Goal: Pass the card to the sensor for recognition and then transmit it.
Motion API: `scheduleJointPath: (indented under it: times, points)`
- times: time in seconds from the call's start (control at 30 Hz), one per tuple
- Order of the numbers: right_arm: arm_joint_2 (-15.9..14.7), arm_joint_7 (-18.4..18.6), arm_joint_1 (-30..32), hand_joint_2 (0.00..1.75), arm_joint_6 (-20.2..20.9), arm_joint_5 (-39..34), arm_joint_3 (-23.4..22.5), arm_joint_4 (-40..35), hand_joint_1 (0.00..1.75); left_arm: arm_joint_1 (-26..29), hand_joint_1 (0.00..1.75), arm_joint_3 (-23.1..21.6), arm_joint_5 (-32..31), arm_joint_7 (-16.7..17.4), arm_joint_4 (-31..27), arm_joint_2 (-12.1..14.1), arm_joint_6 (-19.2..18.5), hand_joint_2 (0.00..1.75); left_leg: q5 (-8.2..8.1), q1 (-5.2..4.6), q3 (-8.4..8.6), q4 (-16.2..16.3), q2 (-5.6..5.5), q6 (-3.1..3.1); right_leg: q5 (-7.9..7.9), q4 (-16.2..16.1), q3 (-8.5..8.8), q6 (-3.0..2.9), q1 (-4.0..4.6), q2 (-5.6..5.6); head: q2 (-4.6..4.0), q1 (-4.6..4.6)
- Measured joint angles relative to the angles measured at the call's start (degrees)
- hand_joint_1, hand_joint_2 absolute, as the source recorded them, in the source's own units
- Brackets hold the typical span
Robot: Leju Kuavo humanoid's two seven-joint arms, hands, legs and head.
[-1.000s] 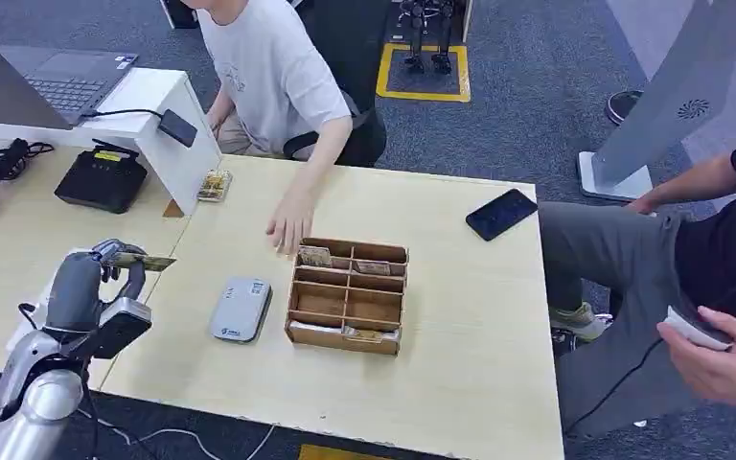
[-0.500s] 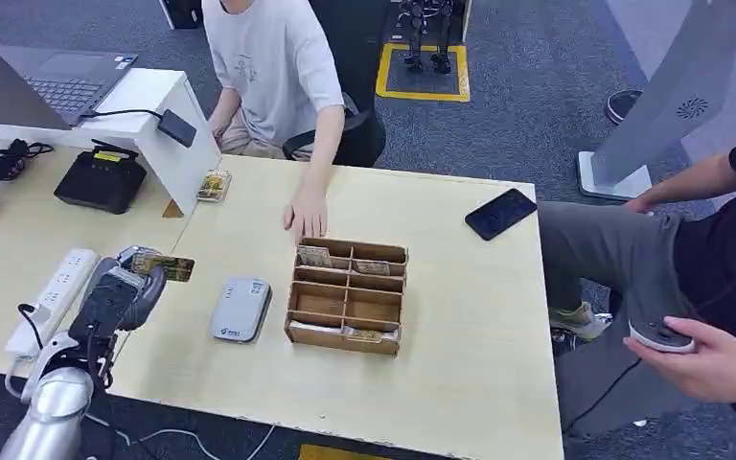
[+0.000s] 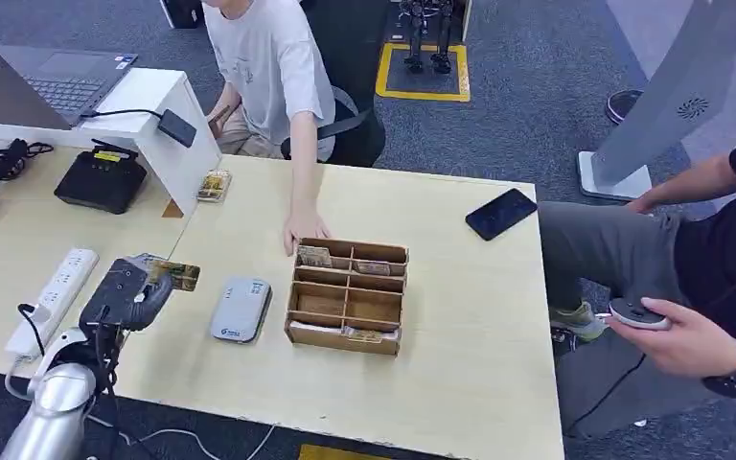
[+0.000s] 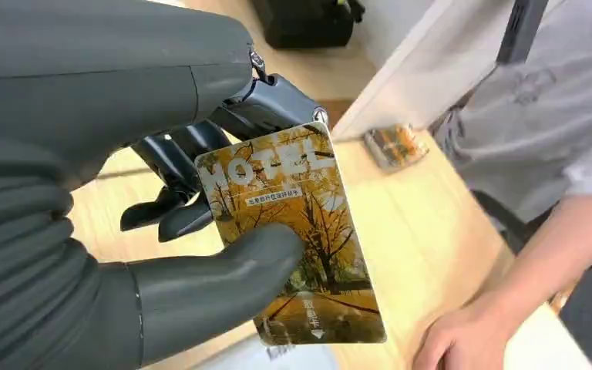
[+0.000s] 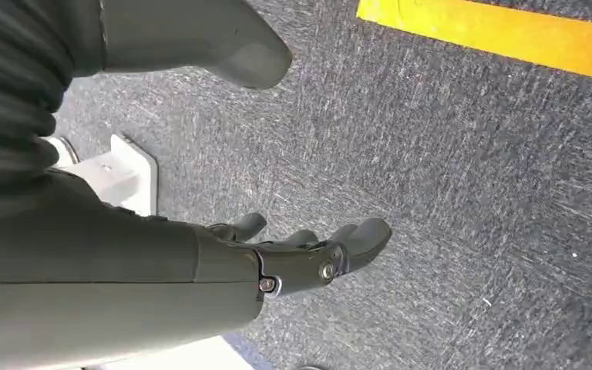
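The card (image 3: 178,277) is already picked up: the left hand (image 3: 132,292) pinches it between thumb and fingers, above the table (image 3: 460,326) near its left edge, just short of the grey sensor (image 3: 241,309) that lies flat beside the wooden box (image 3: 348,296). In the left wrist view the card (image 4: 293,231) shows an autumn tree print with the word HOTEL, the thumb (image 4: 216,281) pressed across its face and the darker fingers (image 4: 177,166) behind it. By my reading the card is not yet over the sensor, so the recognition step is not done, and the handing on is left after that. The right hand (image 5: 308,258) hangs low over grey carpet, fingers loosely apart and holding nothing. A person's hand (image 3: 304,228) rests on the table at the far edge of the box; it may be the one to receive the card, though that is a guess. The card's lower edge floats clear above the table. The small print on the card is too fine to read, and the sensor is cut off at the edge of the left wrist view.
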Motion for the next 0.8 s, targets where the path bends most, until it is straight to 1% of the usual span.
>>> scheduleJointPath:
  times: [0.1,0.23,0.5,0.57,0.63,0.8]
  points:
    - [0.2,0.1,0.0,1.75,0.0,0.0,-0.2,0.0,0.00,0.0,1.75,-1.7,-0.8,1.0,0.5,-0.7,-0.1,1.75,0.00,0.00,0.00,0.0,0.00,0.00,0.01,0.0,0.00,0.00,0.00,0.00,0.00,0.04]
    - [0.3,0.2,0.0,1.75,0.0,0.0,-0.2,-0.1,0.00,0.0,1.75,-3.8,-2.1,1.3,1.2,-1.6,0.4,1.75,0.00,0.00,0.00,0.0,0.00,0.00,0.01,0.0,0.00,0.01,0.00,0.01,0.00,0.02]
    - [0.3,0.3,0.0,1.75,0.0,0.0,-0.3,-0.1,0.00,0.0,1.75,-5.3,-2.7,1.8,2.1,-2.7,1.0,1.75,0.00,0.01,0.00,0.0,0.00,0.00,0.01,0.0,0.00,0.01,0.01,0.00,0.00,0.02]
    - [0.4,0.7,0.0,1.75,0.1,0.0,-0.3,-0.1,0.00,0.2,1.75,-6.0,-3.6,1.7,2.1,-3.4,2.0,1.75,0.00,0.00,0.00,0.0,-0.01,0.00,0.01,0.0,0.00,0.01,0.00,0.00,0.00,0.02]
    - [0.5,0.9,0.0,1.75,0.1,0.0,-0.3,-0.2,0.00,0.5,1.75,-6.7,-4.8,1.2,2.2,-4.6,3.5,1.75,0.00,0.00,-0.01,0.0,-0.01,0.00,0.01,0.0,0.00,0.01,0.00,0.00,0.00,0.02]
    - [1.0,0.8,0.0,1.75,0.1,0.0,-0.3,-0.4,0.00,0.2,1.75,-9.2,-9.9,1.1,2.9,-7.2,8.8,1.75,0.00,-0.01,-0.01,0.0,-0.01,0.01,0.02,0.0,0.01,0.03,-0.01,-0.01,0.00,0.04]
